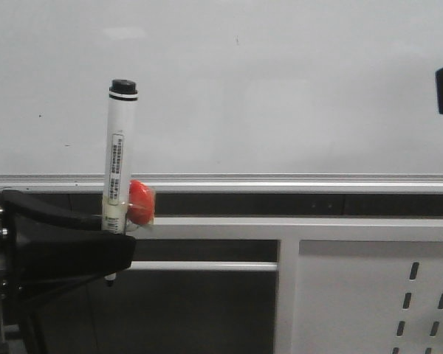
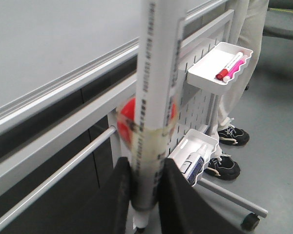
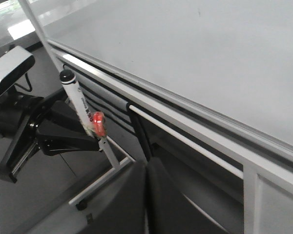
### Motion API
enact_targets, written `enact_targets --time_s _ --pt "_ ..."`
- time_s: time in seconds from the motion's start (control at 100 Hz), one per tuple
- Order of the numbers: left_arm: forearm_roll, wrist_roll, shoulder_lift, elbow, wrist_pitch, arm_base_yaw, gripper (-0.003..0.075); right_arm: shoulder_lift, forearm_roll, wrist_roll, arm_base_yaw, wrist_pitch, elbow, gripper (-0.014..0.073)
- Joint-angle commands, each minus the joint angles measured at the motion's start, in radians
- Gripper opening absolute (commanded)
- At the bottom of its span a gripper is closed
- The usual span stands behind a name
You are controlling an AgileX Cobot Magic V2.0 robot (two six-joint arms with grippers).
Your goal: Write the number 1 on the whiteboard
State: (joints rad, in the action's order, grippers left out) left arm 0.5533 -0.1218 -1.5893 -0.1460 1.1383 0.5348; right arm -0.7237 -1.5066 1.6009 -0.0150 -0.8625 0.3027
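The whiteboard (image 1: 280, 96) fills the upper half of the front view, with its silver rim (image 1: 280, 182) along the lower edge. I see no number 1 on it, only tiny specks. My left gripper (image 1: 122, 249) is shut on a white barcode-labelled marker (image 1: 118, 162) and holds it upright in front of the board's lower left, black end up. A red piece (image 1: 141, 203) is taped to the marker. The left wrist view shows the marker (image 2: 154, 97) clamped in the gripper (image 2: 145, 165). My right gripper (image 3: 146, 165) is shut and empty, in front of the board's right side.
A grey metal panel with slots (image 1: 376, 295) and a horizontal rail (image 1: 207, 265) sit below the board. A white tray (image 2: 205, 68) holds red and pink markers. A lower tray (image 2: 183, 146) holds a bottle. A person's shoes (image 2: 229, 134) stand beside the stand.
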Motion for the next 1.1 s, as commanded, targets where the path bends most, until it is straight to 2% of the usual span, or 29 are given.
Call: enact_targets --time_s 0.0,0.17,0.29,0.58,0.67,0.77,0.86,0.97,1.02,1.09 --pt "0.003 -0.018 0.028 -0.011 0.225 0.007 -0.0018 -0.075 -0.084 0.099 0.0 -0.077 0.052 -0.0074" --pt "0.004 -0.02 0.028 -0.011 0.225 0.007 -0.0018 -0.194 -0.125 0.196 0.012 -0.139 0.069 -0.0074" --pt "0.037 -0.02 0.028 -0.019 0.225 0.007 -0.0018 -0.254 -0.155 0.287 0.066 -0.155 0.069 -0.0074" --pt "0.115 -0.049 0.028 -0.059 0.225 0.007 -0.0018 -0.322 -0.355 0.585 0.351 0.076 0.076 -0.0071" --pt "0.129 -0.049 0.028 -0.059 0.225 0.007 -0.0018 -0.358 -0.355 0.588 0.418 0.148 0.105 -0.0071" --pt "0.145 -0.063 0.028 -0.059 0.225 0.007 -0.0018 -0.415 -0.355 0.59 0.452 0.128 0.146 -0.0053" --pt "0.153 -0.072 0.028 -0.059 0.225 0.007 -0.0018 -0.468 -0.355 0.59 0.464 0.108 0.191 0.0055" --pt "0.158 -0.075 0.028 -0.059 0.225 0.007 -0.0018 -0.518 -0.355 0.59 0.465 0.087 0.236 0.0313" --pt "0.158 -0.075 0.028 -0.06 0.225 0.007 -0.0018 -0.53 -0.355 0.59 0.465 0.07 0.249 0.0391" --pt "0.158 -0.075 0.028 -0.06 0.225 0.007 -0.0018 -0.541 -0.355 0.59 0.465 0.033 0.261 0.0409"
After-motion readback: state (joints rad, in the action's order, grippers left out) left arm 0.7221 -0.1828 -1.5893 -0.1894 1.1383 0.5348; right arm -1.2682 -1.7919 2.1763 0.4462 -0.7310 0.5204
